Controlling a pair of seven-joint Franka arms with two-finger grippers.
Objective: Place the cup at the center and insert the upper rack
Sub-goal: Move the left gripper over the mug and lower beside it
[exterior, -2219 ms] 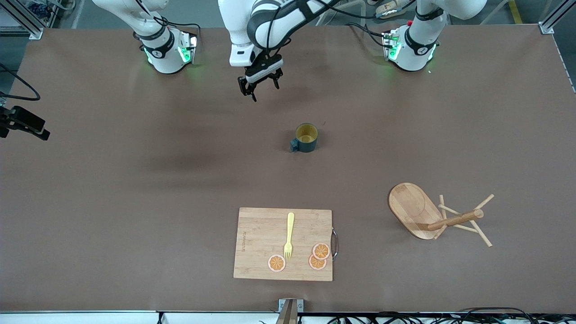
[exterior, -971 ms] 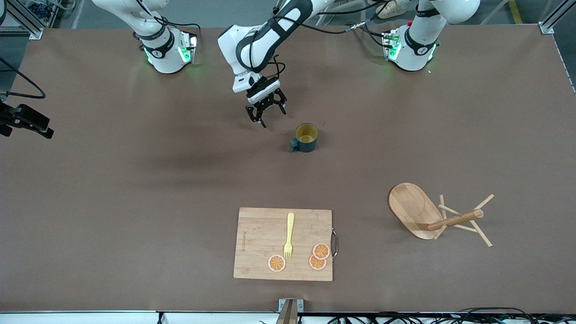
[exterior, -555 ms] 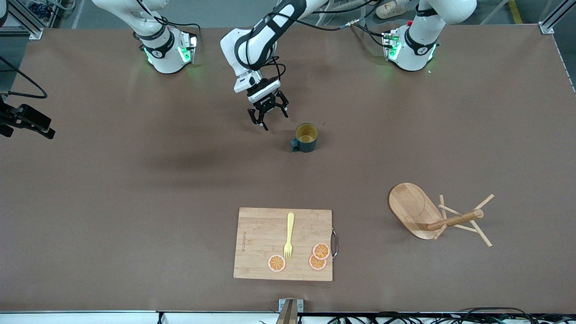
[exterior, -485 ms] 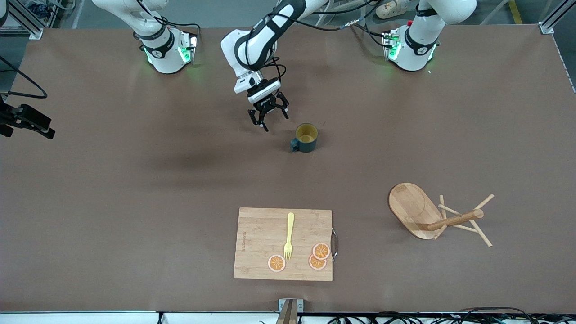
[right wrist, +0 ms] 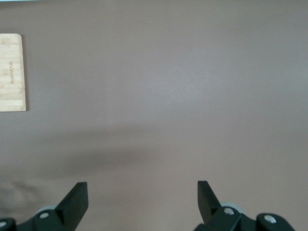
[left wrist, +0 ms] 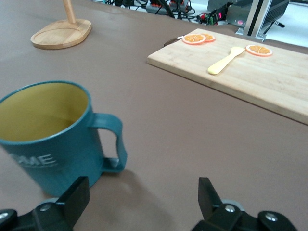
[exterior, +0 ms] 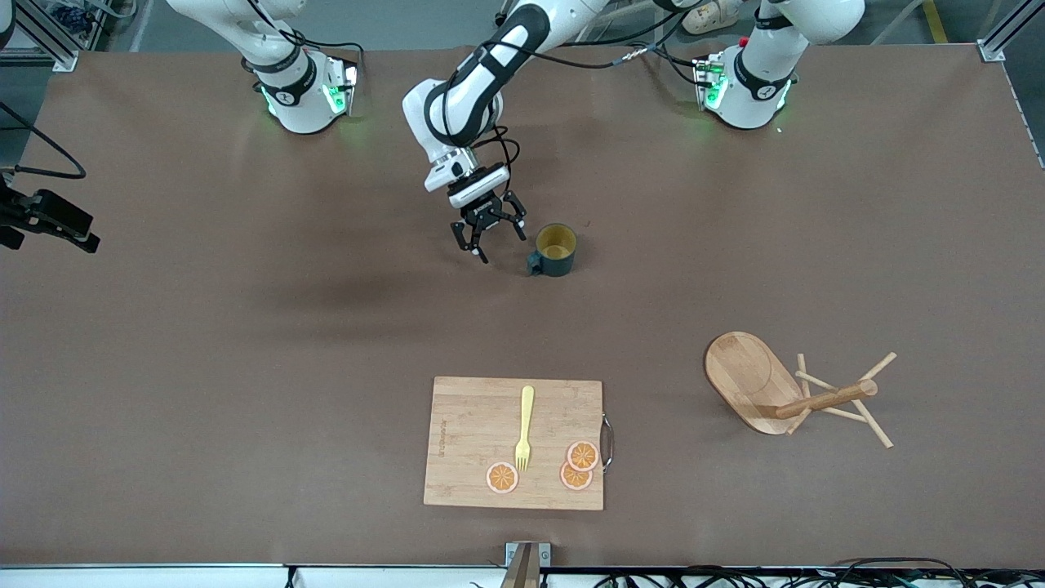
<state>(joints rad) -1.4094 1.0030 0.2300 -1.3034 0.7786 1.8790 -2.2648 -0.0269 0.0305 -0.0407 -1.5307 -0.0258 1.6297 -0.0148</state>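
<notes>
I'm bringing my left gripper (exterior: pixel 490 239) down and toward the cup (exterior: pixel 556 249); over the last couple of seconds it has travelled from up near the arm bases to just beside the cup, on the handle side. Jaws are standing wide apart, nothing between them. In the left wrist view the cup (left wrist: pixel 45 134) is filling the near corner, upright, yellow inside showing, handle pointing into the gap ahead of my fingers (left wrist: pixel 72 199). Not touching yet.

The cup itself hasn't moved in that time: it is sitting upright on the tabletop (exterior: pixel 245 367), roughly mid-table, nearer the arm bases than the board (exterior: pixel 514 443). So I'm judging the approach nearly done and the grasp is next; I'm needing a little more shift toward the cup so the jaws are straddling the wall or handle before closing.

The rack (exterior: pixel 796 394) is standing upright toward the left arm's end of the tabletop, base flat, post and pegs up, well apart from the cup. Unchanged too, so that half of the task isn't started.

My right gripper (right wrist: pixel 139 197) is waiting, held over bare tabletop at the right arm's end, jaws apart and empty; only a board edge (right wrist: pixel 12 72) is showing in its wrist view.

The board is carrying a fork (exterior: pixel 524 429) and orange slices (exterior: pixel 502 477), all undisturbed.
</notes>
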